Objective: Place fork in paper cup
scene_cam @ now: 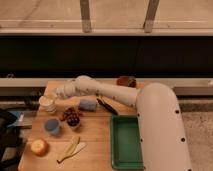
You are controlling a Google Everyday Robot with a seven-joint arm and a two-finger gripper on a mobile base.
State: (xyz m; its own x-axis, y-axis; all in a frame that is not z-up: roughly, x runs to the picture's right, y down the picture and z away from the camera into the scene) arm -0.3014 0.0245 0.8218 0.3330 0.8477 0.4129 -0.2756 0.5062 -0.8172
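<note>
One arm reaches left across our tabletop [100, 127], and our gripper [54, 95] hangs just above the paper cup [47, 104] at the left edge. The jaws are shut, but we cannot make out the fork. Nearby sits a blue cup [51, 126].

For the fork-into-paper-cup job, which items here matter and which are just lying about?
Job items:
- short white paper cup at the table's left edge
- gripper, right above that cup
- the thin grey fork cannot be made out

Lying about:
- blue cup
- black-handled tool
- partly peeled banana
- green tray
- orange-yellow round fruit
- blue block
- dark grapes
</note>
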